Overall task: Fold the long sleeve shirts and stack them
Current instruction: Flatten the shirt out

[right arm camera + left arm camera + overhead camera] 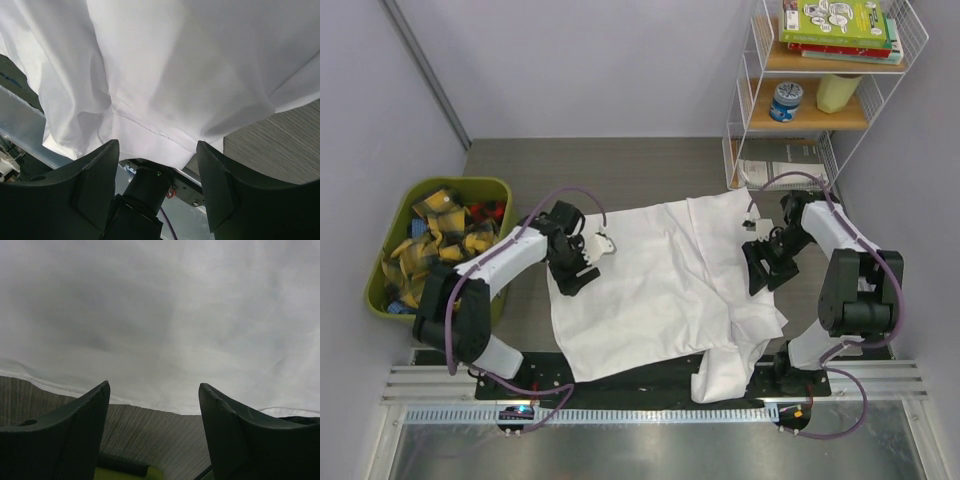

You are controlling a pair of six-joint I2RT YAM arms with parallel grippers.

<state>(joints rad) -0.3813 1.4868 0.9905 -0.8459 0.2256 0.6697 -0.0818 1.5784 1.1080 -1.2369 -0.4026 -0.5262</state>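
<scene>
On the grey table (620, 165), my left gripper (155, 390) and right gripper (157, 147) gape empty beside a shirt (650, 280) whose overhanging end could snag.

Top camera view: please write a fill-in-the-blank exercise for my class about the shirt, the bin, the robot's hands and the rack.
1. The spread-out shirt is plain ____.
2. The bin holding plaid cloths is ____ in colour.
3. The left hand and the right hand are both ____, not shut.
4. The books lie on the rack's ____ shelf.
Missing words: white; green; open; top.
</scene>
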